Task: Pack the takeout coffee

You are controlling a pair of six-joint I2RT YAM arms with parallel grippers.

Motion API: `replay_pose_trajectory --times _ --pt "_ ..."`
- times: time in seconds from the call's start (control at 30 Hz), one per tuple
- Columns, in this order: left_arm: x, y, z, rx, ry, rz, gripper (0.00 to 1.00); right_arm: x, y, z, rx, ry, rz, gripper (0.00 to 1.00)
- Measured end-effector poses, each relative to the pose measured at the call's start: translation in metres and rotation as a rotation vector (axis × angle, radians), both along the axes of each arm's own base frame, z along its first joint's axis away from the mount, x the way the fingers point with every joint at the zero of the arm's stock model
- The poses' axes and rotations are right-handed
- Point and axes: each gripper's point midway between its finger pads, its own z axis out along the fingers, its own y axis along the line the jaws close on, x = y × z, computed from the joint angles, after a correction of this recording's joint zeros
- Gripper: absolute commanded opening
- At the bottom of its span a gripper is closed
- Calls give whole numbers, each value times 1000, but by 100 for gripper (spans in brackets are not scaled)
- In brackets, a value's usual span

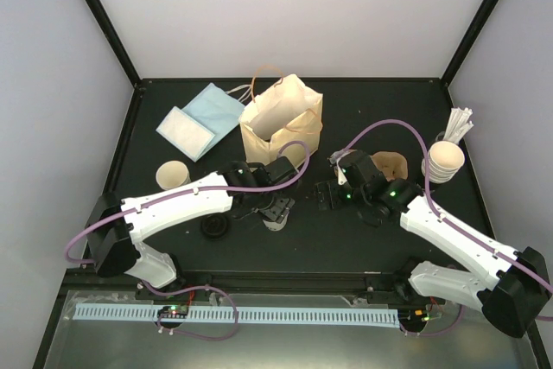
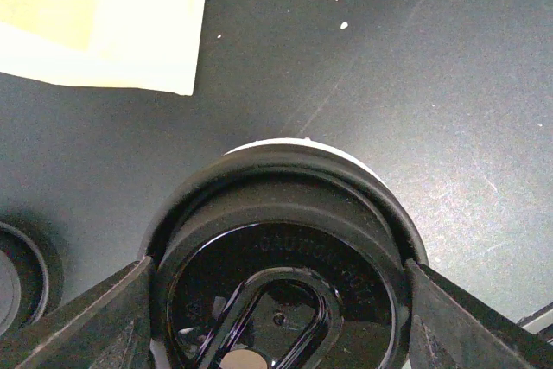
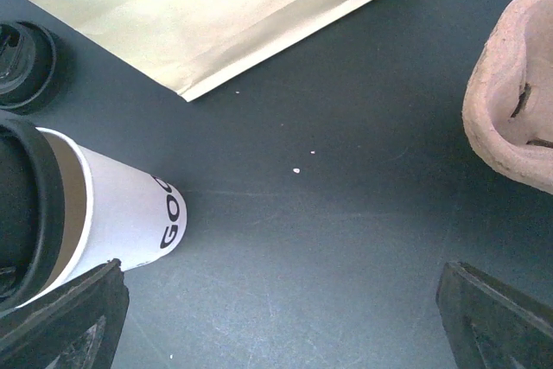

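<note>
A small cream-beige paper cup stands open-topped at the left of the table, apart from both grippers. My left gripper (image 1: 275,212) is near the table's middle, its fingers pressed against both sides of the black lid (image 2: 285,239) of a brown paper cup (image 3: 121,213) with a white, printed sleeve. That cup stands upright on the table in front of the paper bag (image 1: 281,123). My right gripper (image 1: 328,194) hangs open to the right of the lidded cup, with only bare table between its fingers (image 3: 484,317).
A brown pulp carrier (image 1: 390,166) lies behind the right gripper. A stack of cups with white sticks (image 1: 445,162) stands at the far right. Napkins (image 1: 199,118) lie at the back left. A loose black lid (image 1: 214,227) rests left of the left gripper.
</note>
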Motion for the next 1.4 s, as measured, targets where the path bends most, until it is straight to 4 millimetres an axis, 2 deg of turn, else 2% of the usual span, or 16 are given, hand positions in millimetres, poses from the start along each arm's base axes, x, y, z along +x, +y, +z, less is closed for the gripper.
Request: replay_pose_trajectory --times 0.73,1.07,1.13,1.33,1.4 --pt "2 -4 -10 5 1 -6 57 -3 4 0 17 14 18 100" --pt "2 -5 -13 -13 -7 -8 57 -13 27 -1 123 79 90 97" --pt "2 -5 -13 -20 -12 -11 57 -16 31 -3 157 104 106 88" --pt "1 -7 -13 -42 -22 -30 57 -25 47 -2 309 182 154 35" --pt "1 -7 -14 -46 -23 -40 56 -27 53 1 357 206 169 20"
